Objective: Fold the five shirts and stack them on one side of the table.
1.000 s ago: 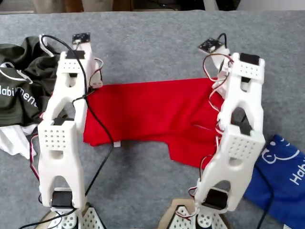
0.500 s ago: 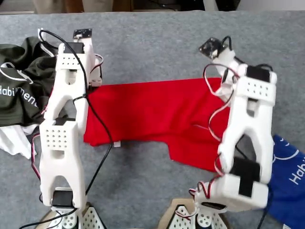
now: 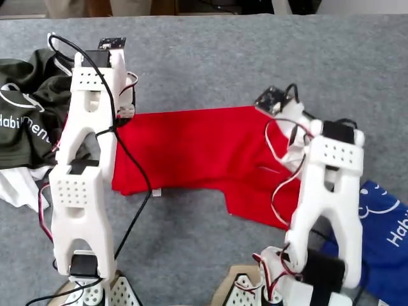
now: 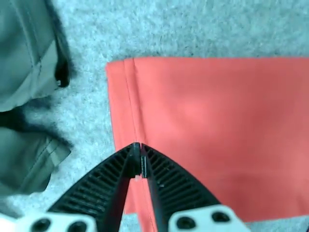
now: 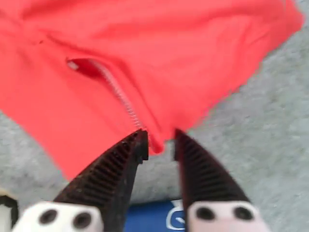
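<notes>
With left gripper (image 4: 136, 162), shut, hovering over the hemmed edge of the red shirt (image 3: 197, 150); with right gripper (image 5: 159, 142), parted, straddling the opposite edge. Lying spread mid-table between both arms. Out past the left arm, crumpled dark green shirt (image 3: 25, 121) touching a white shirt (image 3: 16, 188); beside the right arm, a blue shirt (image 3: 382, 229) on the grey table (image 3: 210, 57).

I see a plain red shirt (image 3: 197, 150) at centre on my speckled grey worktop (image 3: 210, 57). At 9 o'clock lie a dark green shirt (image 3: 29, 143) with white lettering and a white shirt (image 3: 16, 188). At 4 o'clock there is a blue shirt (image 3: 382, 268) with white print. The left claw (image 4: 136, 162) and right claw (image 5: 160, 142) are ribbed black.
</notes>
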